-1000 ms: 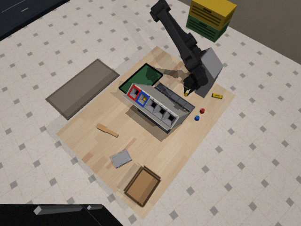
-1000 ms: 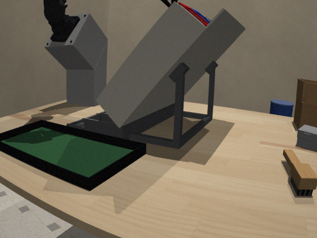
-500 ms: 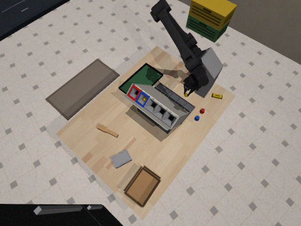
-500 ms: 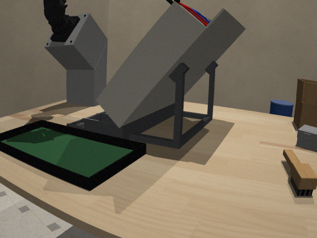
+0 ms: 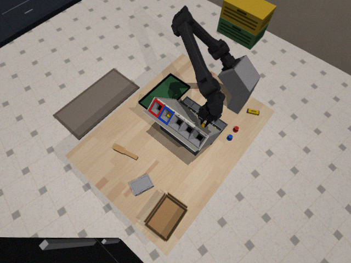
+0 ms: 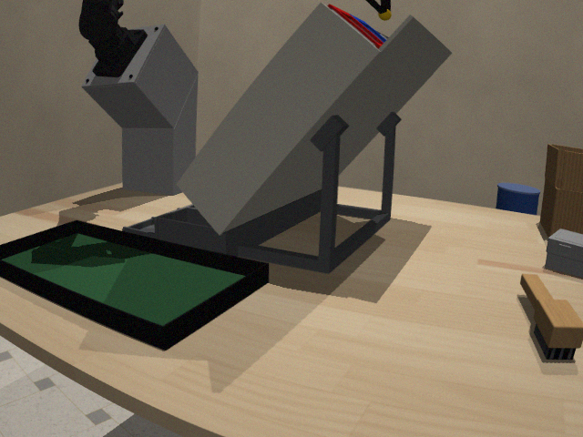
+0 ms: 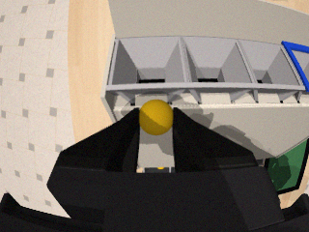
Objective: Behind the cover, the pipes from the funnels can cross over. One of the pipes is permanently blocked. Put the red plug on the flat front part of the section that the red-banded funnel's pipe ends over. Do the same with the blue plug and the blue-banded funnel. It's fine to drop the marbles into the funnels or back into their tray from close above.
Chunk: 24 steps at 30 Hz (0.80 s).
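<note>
My gripper is shut on a yellow marble and holds it above the sloped grey cover, just behind the funnel row's right end. The marble also shows in the top view and at the top of the exterior view. The red-banded funnel is at the row's left end. The blue-banded funnel stands beside it with a yellow marble resting in it. Three unbanded funnels follow to the right; the rightmost lies just ahead of my fingers. The red plug and the blue plug stand on the table to the right of the rig.
A green tray with a black rim lies behind the rig's left end. Sectioned bins with yellow marbles sit behind the cover. A wooden brush, a grey box, a cardboard box and a yellow tool lie on the table.
</note>
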{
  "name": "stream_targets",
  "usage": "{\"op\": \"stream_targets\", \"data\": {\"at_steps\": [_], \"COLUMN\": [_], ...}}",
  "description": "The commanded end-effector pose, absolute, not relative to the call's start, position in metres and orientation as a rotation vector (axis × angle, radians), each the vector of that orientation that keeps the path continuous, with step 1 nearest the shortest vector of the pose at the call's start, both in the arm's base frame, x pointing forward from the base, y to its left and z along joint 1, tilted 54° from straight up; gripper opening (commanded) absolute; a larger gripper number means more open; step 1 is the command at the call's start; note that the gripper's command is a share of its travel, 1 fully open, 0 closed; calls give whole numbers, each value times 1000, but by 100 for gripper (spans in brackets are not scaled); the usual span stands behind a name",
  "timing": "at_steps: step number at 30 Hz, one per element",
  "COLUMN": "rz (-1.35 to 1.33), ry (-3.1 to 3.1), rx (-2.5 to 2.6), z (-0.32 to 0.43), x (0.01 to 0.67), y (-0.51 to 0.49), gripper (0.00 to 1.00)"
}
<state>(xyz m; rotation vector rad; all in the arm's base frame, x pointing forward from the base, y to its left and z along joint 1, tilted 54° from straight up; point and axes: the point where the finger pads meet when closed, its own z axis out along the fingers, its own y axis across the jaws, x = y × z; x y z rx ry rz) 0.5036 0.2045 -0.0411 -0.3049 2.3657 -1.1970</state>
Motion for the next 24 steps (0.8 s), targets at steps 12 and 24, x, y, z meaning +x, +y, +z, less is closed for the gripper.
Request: {"op": "stream_targets", "data": {"at_steps": [12,24], "rz": [-1182,-1180], "ry": [2354,2351], "rx": [-319,-325], "z": [-35,-34], "x": [548,554], "y": [223,224], "gripper": [0,0]}}
